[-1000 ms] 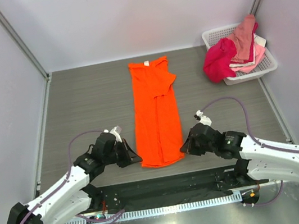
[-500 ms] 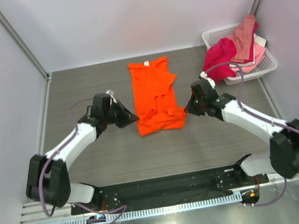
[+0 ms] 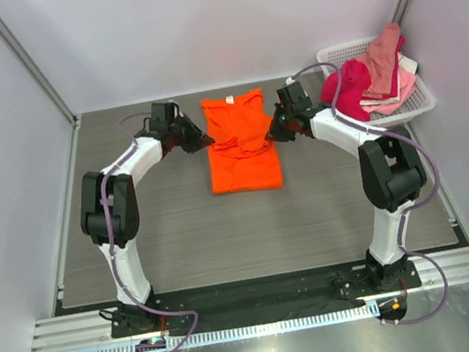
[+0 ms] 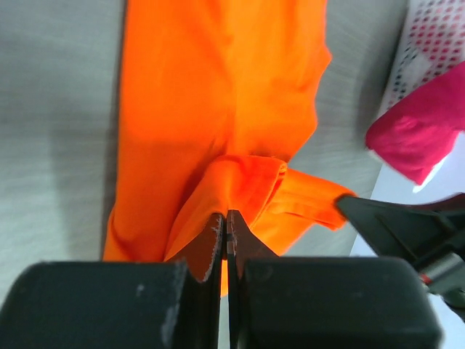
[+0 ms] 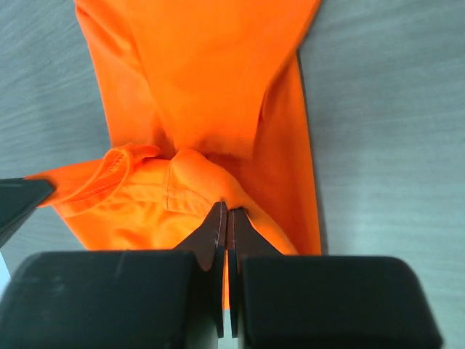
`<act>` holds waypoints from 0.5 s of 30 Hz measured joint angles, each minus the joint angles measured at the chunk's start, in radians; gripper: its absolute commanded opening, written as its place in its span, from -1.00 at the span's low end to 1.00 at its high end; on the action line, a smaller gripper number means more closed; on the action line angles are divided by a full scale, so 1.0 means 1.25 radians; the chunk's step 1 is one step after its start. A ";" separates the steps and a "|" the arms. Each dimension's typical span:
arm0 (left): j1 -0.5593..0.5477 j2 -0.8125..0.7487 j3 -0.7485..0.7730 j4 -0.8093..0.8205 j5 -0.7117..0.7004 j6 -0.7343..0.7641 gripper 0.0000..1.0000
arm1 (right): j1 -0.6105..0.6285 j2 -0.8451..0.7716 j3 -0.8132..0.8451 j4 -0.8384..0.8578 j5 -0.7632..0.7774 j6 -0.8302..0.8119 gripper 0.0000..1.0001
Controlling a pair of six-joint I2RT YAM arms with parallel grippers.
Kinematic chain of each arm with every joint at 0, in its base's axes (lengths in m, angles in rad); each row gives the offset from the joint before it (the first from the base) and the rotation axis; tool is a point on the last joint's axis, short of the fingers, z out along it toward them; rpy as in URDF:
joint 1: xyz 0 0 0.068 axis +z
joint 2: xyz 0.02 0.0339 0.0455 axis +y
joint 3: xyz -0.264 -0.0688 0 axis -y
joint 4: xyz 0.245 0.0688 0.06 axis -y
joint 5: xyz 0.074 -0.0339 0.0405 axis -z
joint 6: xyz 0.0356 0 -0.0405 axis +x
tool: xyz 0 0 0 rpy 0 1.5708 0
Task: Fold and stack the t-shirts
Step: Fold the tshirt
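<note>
Your bright orange t-shirt [image 3: 243, 152] lies doubled over on the tabletop, with its fold line on the near side and its collar at the far end. The upper layer's free edge runs crumpled from the left jaws to the right jaws. Each pair is clamped on one corner of that edge and holds it a little above the layer beneath. Out past the right jaws, a magenta t-shirt [image 3: 344, 91], a salmon pink t-shirt [image 3: 384, 49] and a pale pink t-shirt [image 3: 383, 101] sit heaped together, unfolded.

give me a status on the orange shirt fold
Left claw shut on orange t-shirt hem. Right claw same. Shirt doubled over, hem held above chest. White basket well aside.
</note>
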 measured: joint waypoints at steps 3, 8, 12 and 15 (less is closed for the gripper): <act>0.007 0.031 0.070 -0.016 0.000 0.008 -1.00 | -0.014 0.056 0.056 -0.002 -0.017 -0.005 -0.96; 0.028 0.119 0.206 -0.028 0.021 0.031 0.63 | -0.038 0.154 0.166 -0.008 -0.035 -0.008 0.75; 0.043 0.139 0.193 -0.036 0.023 0.045 0.88 | -0.049 0.150 0.150 0.000 -0.037 -0.030 0.71; 0.047 0.082 0.076 -0.041 0.002 0.066 0.83 | -0.050 0.073 0.020 0.032 -0.040 -0.034 0.57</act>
